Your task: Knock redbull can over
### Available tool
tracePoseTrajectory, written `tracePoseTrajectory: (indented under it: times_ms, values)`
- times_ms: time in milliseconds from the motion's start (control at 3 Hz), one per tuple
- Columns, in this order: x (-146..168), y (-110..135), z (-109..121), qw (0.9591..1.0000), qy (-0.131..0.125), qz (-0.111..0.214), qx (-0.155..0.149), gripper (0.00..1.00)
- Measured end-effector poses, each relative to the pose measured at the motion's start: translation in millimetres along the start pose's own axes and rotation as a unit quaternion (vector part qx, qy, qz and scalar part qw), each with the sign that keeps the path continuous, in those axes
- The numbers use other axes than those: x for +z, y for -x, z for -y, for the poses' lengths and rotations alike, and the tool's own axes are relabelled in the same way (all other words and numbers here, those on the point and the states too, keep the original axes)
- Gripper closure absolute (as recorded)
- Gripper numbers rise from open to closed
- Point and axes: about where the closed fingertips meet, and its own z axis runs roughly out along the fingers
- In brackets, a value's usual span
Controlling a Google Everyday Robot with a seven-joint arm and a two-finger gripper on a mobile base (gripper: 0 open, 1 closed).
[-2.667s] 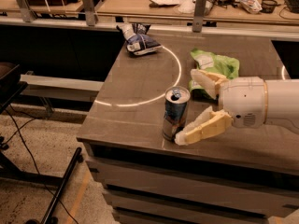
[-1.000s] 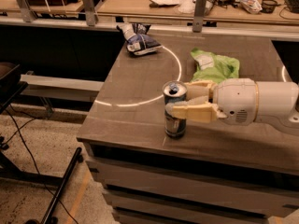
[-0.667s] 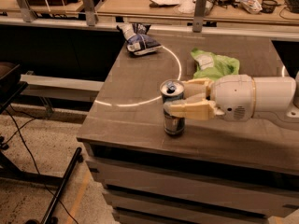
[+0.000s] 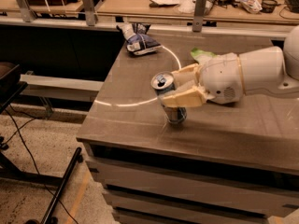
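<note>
Aluminium is glinting near the front of the grey surface point(image 4: 135, 129), where the redbull can point(image 4: 174, 113) is tipping. Its silver top is leaning toward the left of the view while its base is touching the surface. The end effector point(image 4: 169, 88) is reaching in from the right and sitting right at the can's upper half. Its two cream fingers point(image 4: 187, 98) are closed in around the can, the near one lying across its front and the far one showing just behind the rim. So the can is sitting gripped between them, tilted rather than upright. The bulky white arm point(image 4: 254, 71) is stretching away behind it to the right edge of the view.

A pale curved line point(image 4: 135, 102) is running across the surface and passing just beside the can. Behind the arm, a lime-green snack bag point(image 4: 202, 55) is peeking out, mostly hidden. Well apart from the can, at the far edge of the surface, a dark blue and white snack bag point(image 4: 138, 40) is lying crumpled. Beyond it, a wooden bench point(image 4: 131, 3) is carrying papers and cables.
</note>
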Motion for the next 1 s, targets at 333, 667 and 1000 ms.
tracePoseTrajectory:
  times_ms: [333, 667, 1000]
  values:
    - [10, 4, 7, 0.9957, 0.001, -0.089, -0.027, 0.83]
    - [33, -3, 3, 0.9767, 0.014, -0.210, -0.042, 0.78]
    - [44, -17, -1, 0.9533, 0.020, -0.298, -0.048, 0.57]
